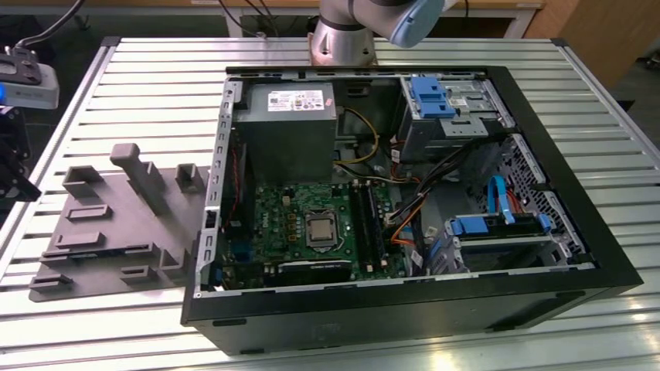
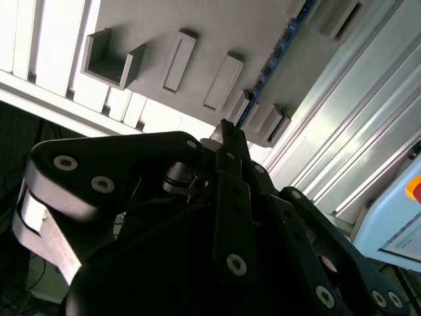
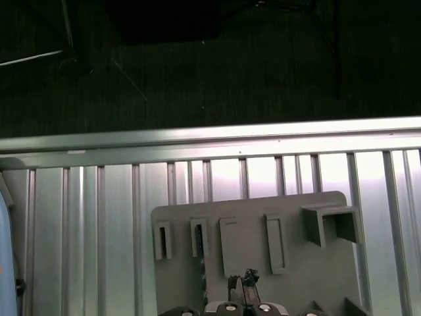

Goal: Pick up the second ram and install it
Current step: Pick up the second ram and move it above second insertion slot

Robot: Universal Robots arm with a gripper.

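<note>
The second ram (image 2: 268, 60) is a thin dark stick with a blue sheen, standing on edge among the raised blocks of the grey tray (image 2: 217, 33). In the first wrist view the ram (image 3: 198, 240) shows as a narrow dark strip in the tray (image 3: 309, 283). My gripper (image 2: 227, 130) hangs well above the tray, just beside the stick's line, touching nothing. Its black fingers meet at the tips and look shut, with nothing between them. In the first wrist view the gripper (image 3: 243, 283) sits over the tray's near part.
The open computer case (image 1: 536, 294) lies at the exterior view's right of the tray (image 1: 62, 290), with the motherboard's long black slots (image 1: 367, 220) in its middle. The arm's base (image 1: 345, 35) stands behind the case. The slatted metal table (image 1: 134, 85) ends in an edge beyond the tray.
</note>
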